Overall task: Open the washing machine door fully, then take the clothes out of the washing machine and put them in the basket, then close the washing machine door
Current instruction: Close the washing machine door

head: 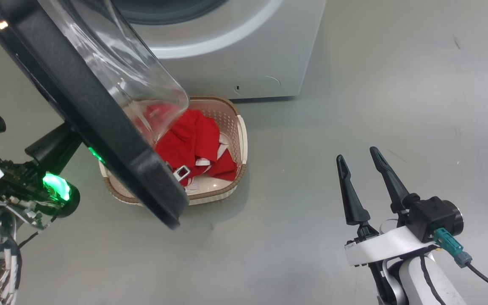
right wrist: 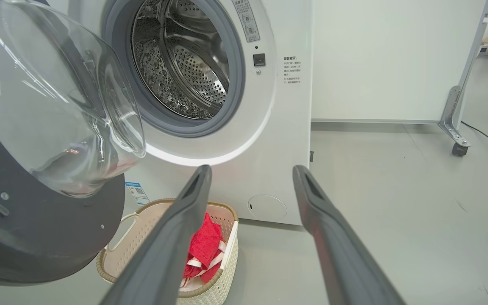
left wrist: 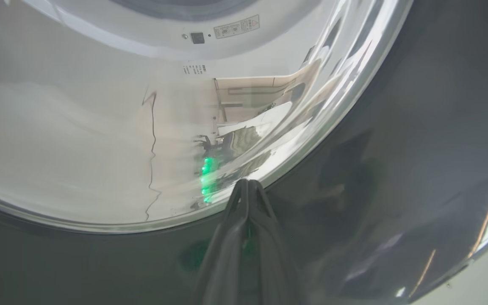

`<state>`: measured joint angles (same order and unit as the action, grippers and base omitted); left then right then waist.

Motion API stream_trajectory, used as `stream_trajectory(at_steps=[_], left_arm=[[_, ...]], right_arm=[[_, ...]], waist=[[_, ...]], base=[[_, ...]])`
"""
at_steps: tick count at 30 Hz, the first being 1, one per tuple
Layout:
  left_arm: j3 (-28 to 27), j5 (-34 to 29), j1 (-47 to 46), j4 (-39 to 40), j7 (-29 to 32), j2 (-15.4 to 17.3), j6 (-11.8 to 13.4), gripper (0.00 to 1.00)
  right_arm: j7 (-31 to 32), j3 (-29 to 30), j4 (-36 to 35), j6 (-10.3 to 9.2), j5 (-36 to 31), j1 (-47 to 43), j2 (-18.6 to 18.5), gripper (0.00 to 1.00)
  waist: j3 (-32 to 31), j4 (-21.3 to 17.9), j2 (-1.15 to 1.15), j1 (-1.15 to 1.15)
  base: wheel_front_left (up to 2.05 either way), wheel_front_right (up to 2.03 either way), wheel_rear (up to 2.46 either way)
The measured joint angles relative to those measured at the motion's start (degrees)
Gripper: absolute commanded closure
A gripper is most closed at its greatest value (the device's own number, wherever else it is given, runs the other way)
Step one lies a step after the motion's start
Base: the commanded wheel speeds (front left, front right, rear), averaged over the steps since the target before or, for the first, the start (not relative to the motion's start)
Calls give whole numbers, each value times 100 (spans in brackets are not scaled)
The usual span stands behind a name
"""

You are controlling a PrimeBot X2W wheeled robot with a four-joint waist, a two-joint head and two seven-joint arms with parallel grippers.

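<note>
Plainly one basket [head: 242, 140], one door [head: 100, 114] — standing open

Clothes [head: 193, 142] in basket [head: 243, 144] — before washing machine [head: 227, 63].

The washing machine [right wrist: 286, 140], a white front-loader, stands with its mouth uncovered, showing the grey rubber ring [right wrist: 237, 84] and the perforated steel drum [right wrist: 193, 63]. A small blue sticker [right wrist: 136, 192] sits low on its front. The washing machine door [head: 95, 110] is swung out wide, its glossy black rim framing a bulging clear glass bowl [right wrist: 49, 106]. The basket [head: 240, 140], cream with a brown woven-look rim, sits on the floor [head: 354, 106] just before the machine, partly under the door. The clothes [head: 189, 140], bright red with white trim, lie crumpled inside it.
</note>
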<state>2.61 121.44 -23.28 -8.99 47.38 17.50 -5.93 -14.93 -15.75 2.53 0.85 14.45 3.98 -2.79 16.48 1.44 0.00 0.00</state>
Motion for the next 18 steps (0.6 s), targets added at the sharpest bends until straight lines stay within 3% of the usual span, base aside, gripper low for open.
stream_trajectory(at_steps=[18], left_arm=[[-98, -291, -1291, 31, -710, -236, 41, 100]], right_arm=[[0, -367, -350, -254, 434, 459, -1, 0]], waist=[[870, -1029, 0, 0]], base=[[0, 0, 0]])
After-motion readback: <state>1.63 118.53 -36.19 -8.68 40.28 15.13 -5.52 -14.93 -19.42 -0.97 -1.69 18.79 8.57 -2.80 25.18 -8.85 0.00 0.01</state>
